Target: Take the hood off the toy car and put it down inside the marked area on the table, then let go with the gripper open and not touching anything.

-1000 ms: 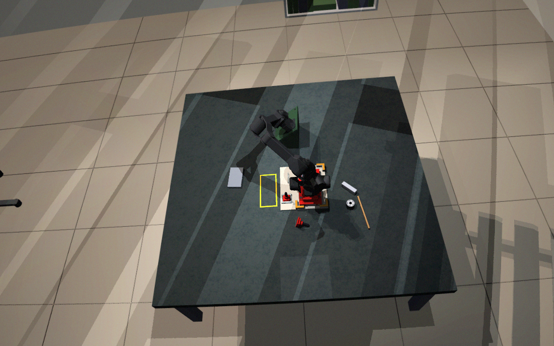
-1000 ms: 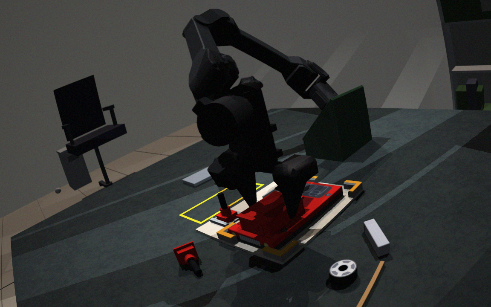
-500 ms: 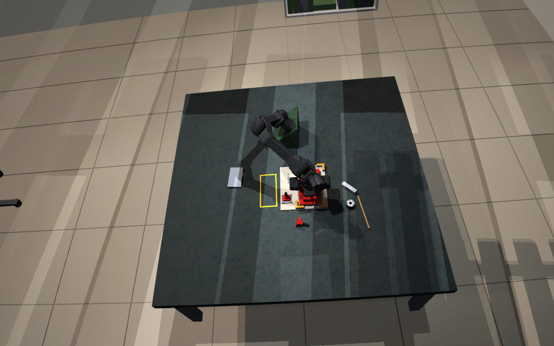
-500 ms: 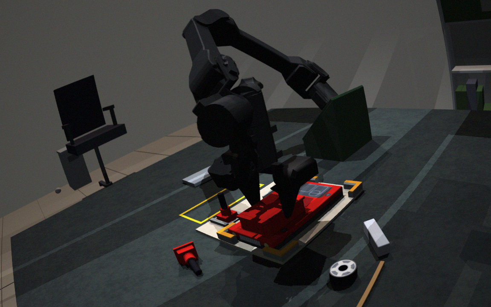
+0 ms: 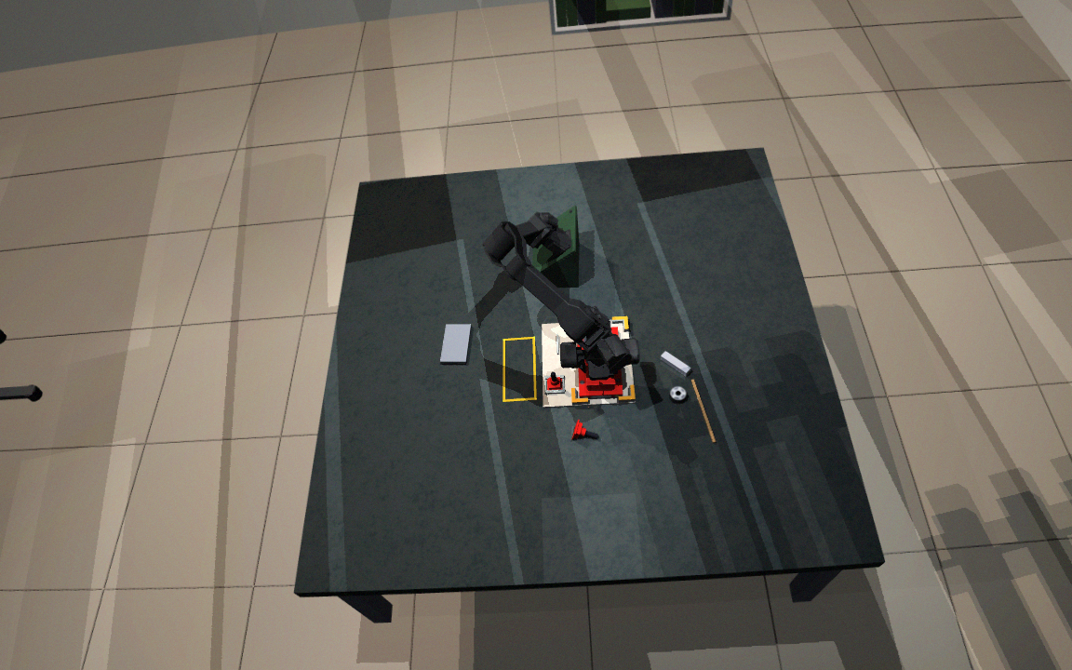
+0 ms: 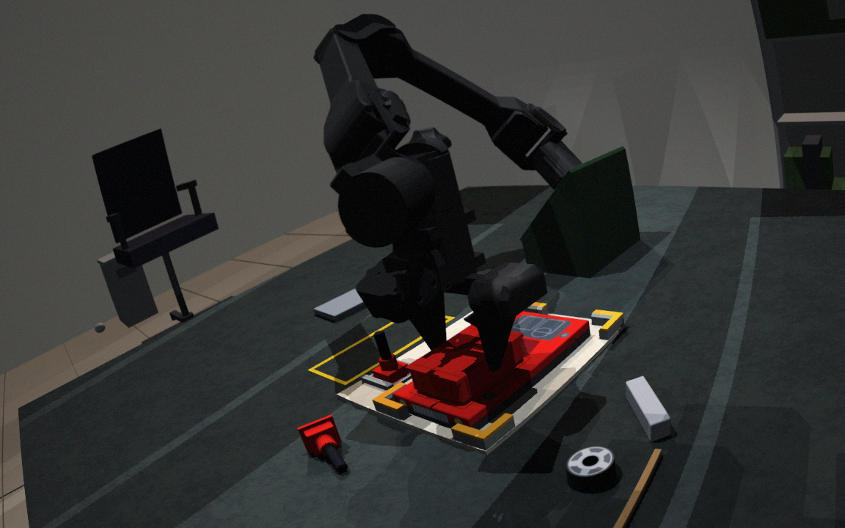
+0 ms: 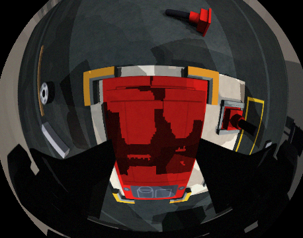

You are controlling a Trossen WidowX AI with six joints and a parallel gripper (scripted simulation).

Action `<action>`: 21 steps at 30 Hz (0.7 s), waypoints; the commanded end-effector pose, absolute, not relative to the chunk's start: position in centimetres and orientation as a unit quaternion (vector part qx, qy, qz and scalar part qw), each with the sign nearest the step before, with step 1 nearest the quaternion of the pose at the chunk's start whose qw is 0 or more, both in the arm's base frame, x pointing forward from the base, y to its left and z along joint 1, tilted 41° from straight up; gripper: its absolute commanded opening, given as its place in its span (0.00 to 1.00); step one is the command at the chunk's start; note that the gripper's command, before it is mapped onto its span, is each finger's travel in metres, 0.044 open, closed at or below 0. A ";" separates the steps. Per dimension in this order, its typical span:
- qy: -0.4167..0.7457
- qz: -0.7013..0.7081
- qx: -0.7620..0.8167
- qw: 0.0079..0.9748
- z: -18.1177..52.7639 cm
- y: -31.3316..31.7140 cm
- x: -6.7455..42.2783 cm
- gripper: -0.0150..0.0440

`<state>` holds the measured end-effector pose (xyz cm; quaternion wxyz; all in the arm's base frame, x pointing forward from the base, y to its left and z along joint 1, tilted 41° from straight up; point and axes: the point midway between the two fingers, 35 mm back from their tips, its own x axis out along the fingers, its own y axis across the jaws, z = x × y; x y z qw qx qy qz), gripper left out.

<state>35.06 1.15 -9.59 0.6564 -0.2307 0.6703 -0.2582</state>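
The red toy car (image 5: 604,391) (image 6: 547,334) (image 7: 153,186) sits on a white base plate (image 5: 552,333) (image 6: 543,394) (image 7: 231,88) with orange corner marks. My gripper (image 5: 602,367) (image 6: 465,356) (image 7: 155,142) points straight down over the car's front. Its fingers are shut on the two sides of the red hood (image 6: 441,380) (image 7: 153,123), which still sits on the car. The marked area is a yellow rectangle (image 5: 503,370) (image 6: 330,377) (image 7: 257,100) on the table, just left of the base plate.
A red peg (image 5: 554,382) (image 6: 384,358) (image 7: 233,119) stands on the plate between car and rectangle. Another red peg (image 5: 580,430) (image 6: 320,438) (image 7: 200,18) lies in front. A grey block (image 5: 675,362) (image 6: 648,407), a wheel (image 5: 677,393) (image 6: 590,465) and a wooden stick (image 5: 703,409) (image 6: 639,489) lie right. A green wedge (image 5: 565,241) (image 6: 583,216) stands behind.
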 end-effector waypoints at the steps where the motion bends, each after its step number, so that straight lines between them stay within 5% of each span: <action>1: 0.670 -0.259 -0.228 0.657 -9.4 1.4 35.1 0.25; 21: 0.671 -0.259 -0.228 0.657 -8.4 2.2 35.1 0.25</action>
